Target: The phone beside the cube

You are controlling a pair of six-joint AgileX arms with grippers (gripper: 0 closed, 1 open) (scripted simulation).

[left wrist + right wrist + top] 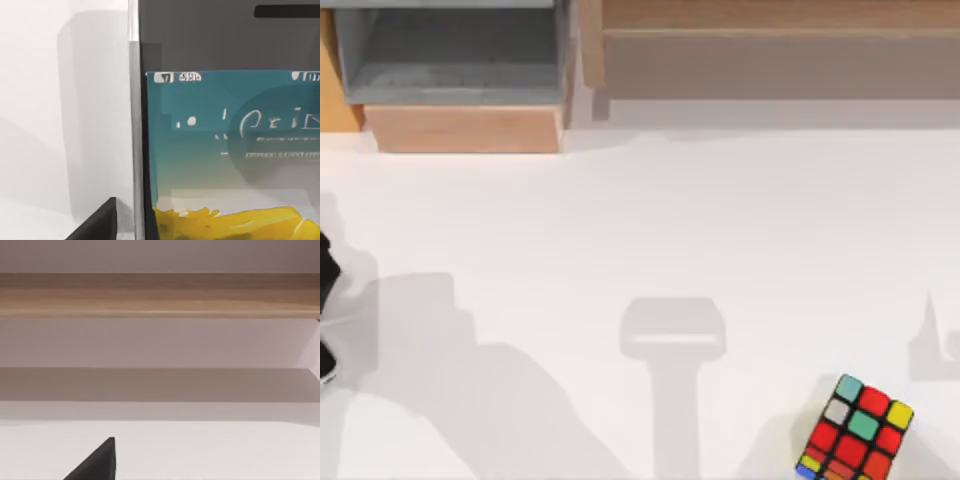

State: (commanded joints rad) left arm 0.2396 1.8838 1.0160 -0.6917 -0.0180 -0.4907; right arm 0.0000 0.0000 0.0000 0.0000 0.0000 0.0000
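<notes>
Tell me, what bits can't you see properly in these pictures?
- The phone, left wrist view: the picture's edges cut off its right side and lower part, and the screen writing is too blurry to read.
- The cube, top view: the bottom edge cuts off its lower corner.
- Left claw, beside the phone: mostly cut off by the bottom edge.
- Right claw, facing a wooden shelf: mostly cut off by the bottom edge.

The phone [230, 150] screen in the left wrist view carries pale status marks and script-like lines, all too garbled to read as words or numbers.
</notes>
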